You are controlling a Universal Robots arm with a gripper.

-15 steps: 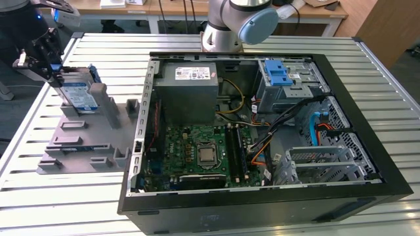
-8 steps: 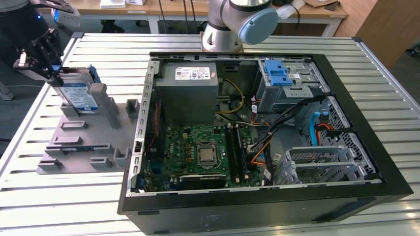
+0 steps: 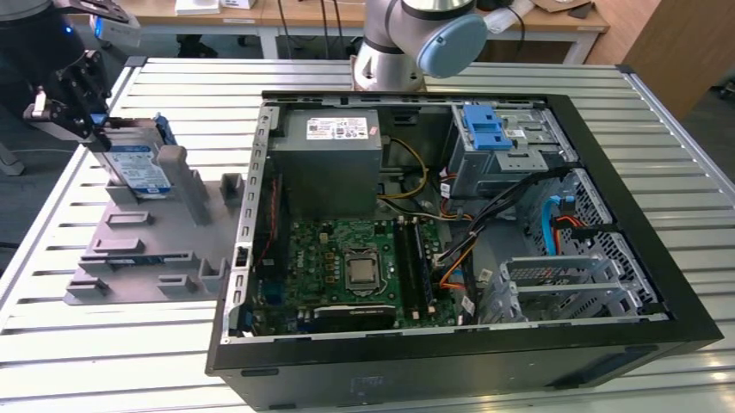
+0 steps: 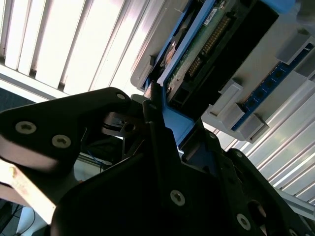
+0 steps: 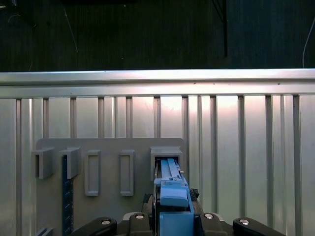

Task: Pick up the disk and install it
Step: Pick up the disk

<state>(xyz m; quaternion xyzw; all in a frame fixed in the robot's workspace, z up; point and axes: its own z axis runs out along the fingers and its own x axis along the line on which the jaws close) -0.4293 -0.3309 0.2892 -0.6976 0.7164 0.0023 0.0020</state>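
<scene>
The gripper [image 3: 95, 129] is pinched on the blue-framed upper edge of the disk [image 3: 140, 168]. The disk stands on edge in the grey holder [image 3: 150, 245] on the slatted table [image 3: 115, 361], at about nine o'clock from the open computer case [image 3: 436, 379].

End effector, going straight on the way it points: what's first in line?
The end effector is clamped on the disk. Straight on, it would probably meet the grey slotted fixture under the disk first. Depth is unclear.
</scene>
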